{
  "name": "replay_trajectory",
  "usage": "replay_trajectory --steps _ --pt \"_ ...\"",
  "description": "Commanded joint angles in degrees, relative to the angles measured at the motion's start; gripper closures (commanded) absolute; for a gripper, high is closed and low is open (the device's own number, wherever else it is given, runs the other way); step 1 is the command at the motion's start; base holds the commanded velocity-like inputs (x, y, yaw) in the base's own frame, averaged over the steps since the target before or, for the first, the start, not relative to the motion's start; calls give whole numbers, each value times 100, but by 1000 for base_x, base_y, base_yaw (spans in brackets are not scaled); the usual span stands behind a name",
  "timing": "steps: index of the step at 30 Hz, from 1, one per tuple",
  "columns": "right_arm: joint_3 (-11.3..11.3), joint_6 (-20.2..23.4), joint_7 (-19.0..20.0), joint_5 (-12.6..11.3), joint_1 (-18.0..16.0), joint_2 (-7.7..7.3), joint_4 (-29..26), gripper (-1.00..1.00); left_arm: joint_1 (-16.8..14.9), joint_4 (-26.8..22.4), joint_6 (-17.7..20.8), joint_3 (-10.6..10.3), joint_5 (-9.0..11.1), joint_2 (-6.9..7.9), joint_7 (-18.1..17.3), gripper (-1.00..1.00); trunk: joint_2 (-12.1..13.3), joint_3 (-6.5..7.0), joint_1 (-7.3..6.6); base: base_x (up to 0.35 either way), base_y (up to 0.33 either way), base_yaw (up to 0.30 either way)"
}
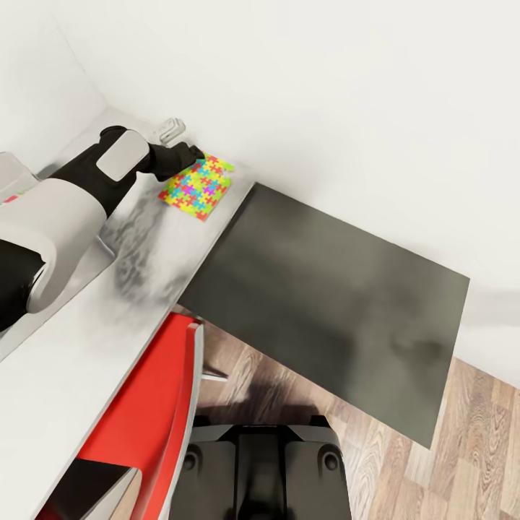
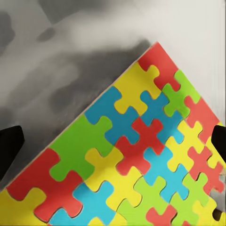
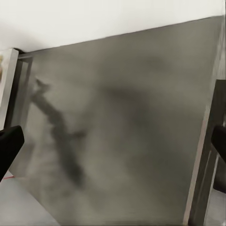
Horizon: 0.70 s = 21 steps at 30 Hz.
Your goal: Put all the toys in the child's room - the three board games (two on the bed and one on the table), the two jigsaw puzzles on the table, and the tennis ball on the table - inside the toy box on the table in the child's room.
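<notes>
One jigsaw puzzle (image 1: 196, 186) lies flat on the table (image 1: 65, 361) in the upper left of the frame, not yet binned. The left gripper (image 1: 193, 154) is above its far edge, jaws spread, apparently not yet gripping. Right jaws also spread.

No lettering, brand, number or sign can be read on anything here; the jigsaw puzzle (image 1: 196, 186) bears only coloured pieces.

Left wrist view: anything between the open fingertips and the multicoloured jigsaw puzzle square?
Nothing. The two dark fingertips flank the flat multicoloured jigsaw puzzle square, which lies on the light grey desk top with no object in the gap.
</notes>
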Motion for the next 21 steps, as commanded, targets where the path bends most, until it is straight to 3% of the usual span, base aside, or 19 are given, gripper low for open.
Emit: replay_trajectory --steps 1,21 --pt "-4 19 31 24 -6 -1 0 -100 13 -14 5 -20 210 4 51 -100 -5 -7 22 0 0 -86" --pt "4 19 28 24 -7 -2 0 -100 94 -52 537 11 256 23 82 -100 -5 -7 22 0 0 -22"
